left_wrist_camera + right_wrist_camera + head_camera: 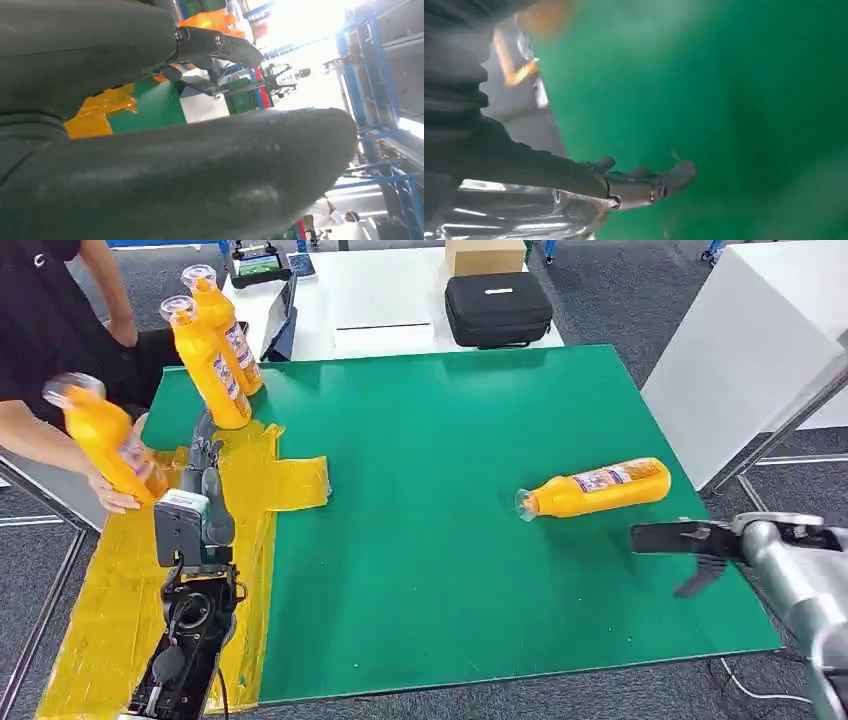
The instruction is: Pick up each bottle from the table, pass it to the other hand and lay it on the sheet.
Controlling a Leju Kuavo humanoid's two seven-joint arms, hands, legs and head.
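An orange bottle (598, 487) lay on its side right of centre on the green counter (430, 540); the right hand (690, 545), fingers spread and empty, hovered just below-right of it. The left hand (203, 465) stood empty over the yellow sheet (110, 610) at lower left.

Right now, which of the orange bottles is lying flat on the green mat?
The orange bottle near the right hand, alone on the green mat. Two others sit together at the far left; a person's hand holds the fourth.

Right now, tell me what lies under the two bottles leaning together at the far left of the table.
The two leaning bottles stand on the green mat at the far tip of the yellow sheet. Their bases hide the exact spot beneath.
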